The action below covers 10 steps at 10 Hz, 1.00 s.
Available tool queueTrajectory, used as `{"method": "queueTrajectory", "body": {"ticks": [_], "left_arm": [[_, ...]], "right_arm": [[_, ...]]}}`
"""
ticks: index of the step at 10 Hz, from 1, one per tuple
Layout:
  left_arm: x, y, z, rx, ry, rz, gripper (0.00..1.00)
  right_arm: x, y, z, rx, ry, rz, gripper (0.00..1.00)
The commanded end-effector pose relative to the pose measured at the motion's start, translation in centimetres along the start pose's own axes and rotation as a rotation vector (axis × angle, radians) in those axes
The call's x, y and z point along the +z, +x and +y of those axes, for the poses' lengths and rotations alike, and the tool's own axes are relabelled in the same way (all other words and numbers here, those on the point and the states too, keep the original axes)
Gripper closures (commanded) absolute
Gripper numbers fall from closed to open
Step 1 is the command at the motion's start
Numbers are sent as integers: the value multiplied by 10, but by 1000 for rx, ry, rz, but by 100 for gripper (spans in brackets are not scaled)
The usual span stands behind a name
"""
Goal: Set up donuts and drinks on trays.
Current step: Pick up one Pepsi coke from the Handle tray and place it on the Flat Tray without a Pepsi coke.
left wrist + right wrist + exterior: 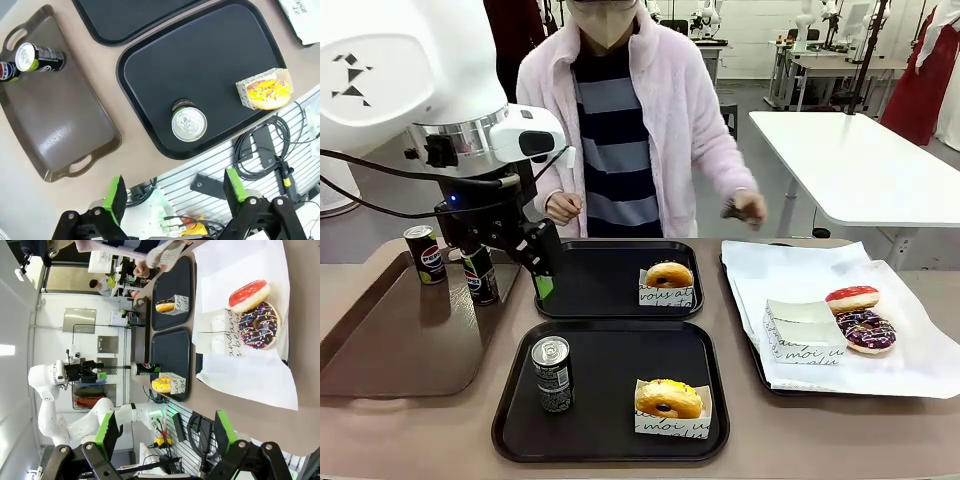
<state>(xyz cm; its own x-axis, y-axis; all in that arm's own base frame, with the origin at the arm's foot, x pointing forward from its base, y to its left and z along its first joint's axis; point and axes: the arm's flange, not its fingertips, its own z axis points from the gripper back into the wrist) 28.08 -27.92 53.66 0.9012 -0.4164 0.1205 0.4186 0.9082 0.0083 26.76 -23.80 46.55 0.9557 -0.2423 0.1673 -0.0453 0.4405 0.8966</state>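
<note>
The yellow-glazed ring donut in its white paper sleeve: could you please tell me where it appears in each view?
Front view: the yellow-glazed ring donut sits low, just right of centre, on the near black plastic tray.
Left wrist view: near the right edge, above middle, same tray.
Right wrist view: near the centre, just below middle.
Shared landmark: the slim silver-topped drink can standing on that tray.

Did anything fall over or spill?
No. The can on the near black tray and two cans on the brown tray stand upright. The far black tray just lacks a drink.
</note>
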Motion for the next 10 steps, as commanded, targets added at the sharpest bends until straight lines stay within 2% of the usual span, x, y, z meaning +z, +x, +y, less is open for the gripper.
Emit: {"method": "queueTrajectory", "body": {"ticks": [1,2,3,4,5,7,8,10], "left_arm": [[-9,4,-1,-5,0,6,0],[0,0,0,0,0,0,0],[1,13,24,16,45,-60,0],[-2,33,56,64,42,-53,0],[-10,66,86,114,65,-18,0],[-37,78,143,320,105,70,0],[-49,114,162,347,134,105,0],[-68,115,182,450,99,126,0]], "right_arm": [[1,1,-1,14,19,-6,0],[1,1,-1,14,19,-6,0],[1,1,-1,14,19,-6,0],[1,1,-1,14,19,-6,0],[1,1,-1,14,19,-6,0],[1,1,-1,14,19,-6,0],[1,1,-1,14,19,-6,0],[1,1,-1,14,19,-6,0]]}}
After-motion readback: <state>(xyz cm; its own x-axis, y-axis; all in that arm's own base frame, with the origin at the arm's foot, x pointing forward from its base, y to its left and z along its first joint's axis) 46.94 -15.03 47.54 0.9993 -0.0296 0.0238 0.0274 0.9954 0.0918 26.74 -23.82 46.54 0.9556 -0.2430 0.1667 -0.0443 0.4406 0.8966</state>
